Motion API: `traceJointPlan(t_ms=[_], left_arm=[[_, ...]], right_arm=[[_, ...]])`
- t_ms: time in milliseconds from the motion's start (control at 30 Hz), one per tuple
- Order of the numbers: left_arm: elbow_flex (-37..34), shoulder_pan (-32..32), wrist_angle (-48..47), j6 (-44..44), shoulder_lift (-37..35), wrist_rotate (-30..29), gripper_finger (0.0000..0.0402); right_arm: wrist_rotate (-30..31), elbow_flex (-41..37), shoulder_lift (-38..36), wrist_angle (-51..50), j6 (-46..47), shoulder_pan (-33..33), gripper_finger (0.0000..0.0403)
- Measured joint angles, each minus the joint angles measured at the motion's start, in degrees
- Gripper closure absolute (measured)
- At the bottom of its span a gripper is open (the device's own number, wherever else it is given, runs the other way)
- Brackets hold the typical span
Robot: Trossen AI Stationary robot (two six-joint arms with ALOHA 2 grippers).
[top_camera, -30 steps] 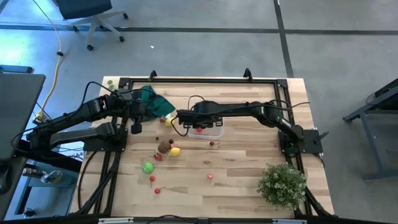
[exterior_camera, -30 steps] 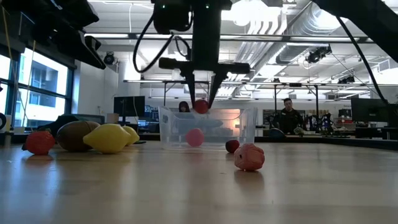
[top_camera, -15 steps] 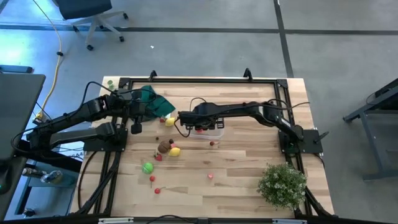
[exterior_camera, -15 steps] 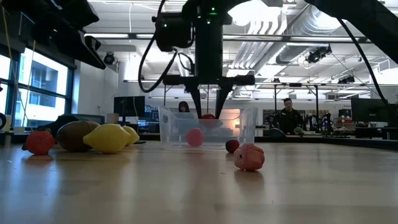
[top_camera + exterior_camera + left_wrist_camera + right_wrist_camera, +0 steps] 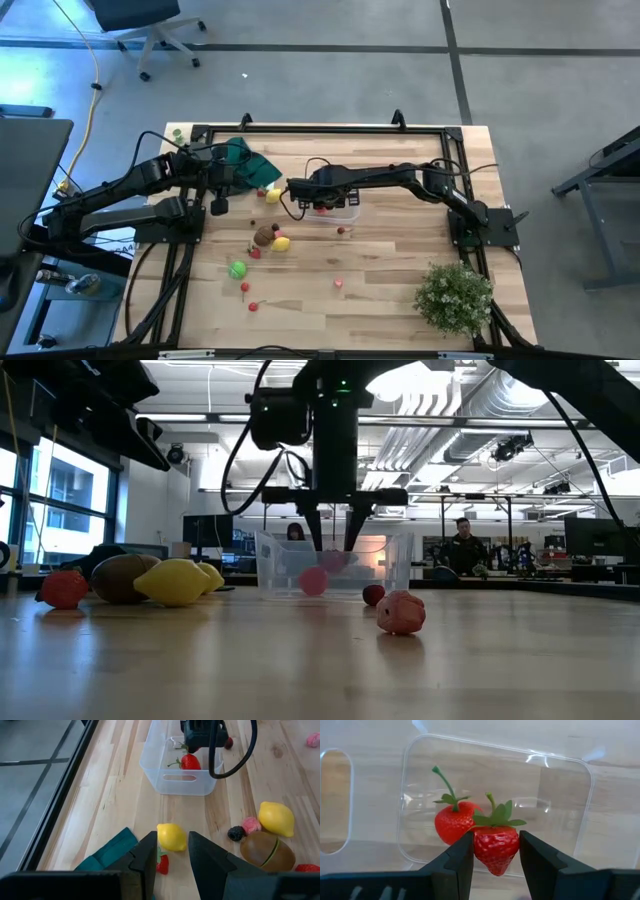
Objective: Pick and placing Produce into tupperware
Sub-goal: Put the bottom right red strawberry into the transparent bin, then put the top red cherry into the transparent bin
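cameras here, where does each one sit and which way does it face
High: overhead, straight down on both arms and the tub.
Low: table height, level across; right tool drops into the tub.
Left wrist: past its own fingers at a lemon.
Right wrist: past its fingers, gripping a strawberry.
All share the tub.

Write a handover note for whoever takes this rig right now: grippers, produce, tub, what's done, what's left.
Right gripper: shut on a strawberry, lowered into the tupperware.
Left gripper: open, empty, waiting by the green cloth near a small lemon.
Done: one strawberry lies in the tub.
Left: release the held one; lemons, brown piece, green piece and small red pieces lie on the table.
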Motion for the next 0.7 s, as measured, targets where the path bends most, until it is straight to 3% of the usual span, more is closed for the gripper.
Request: traceJointPlan(t_ms=[467, 700], left_arm=[[0.00, 0.00, 0.00, 0.00, -0.02, 0.00, 0.0302], [0.00, 0.00, -0.02, 0.00, -0.01, 0.00, 0.0302]], right_arm=[[0.48, 0.00, 0.00, 0.10, -1.38, -0.12, 0.0224], [0.74, 0.22, -0.77, 0.62, -3.41, -0.17, 0.0217]])
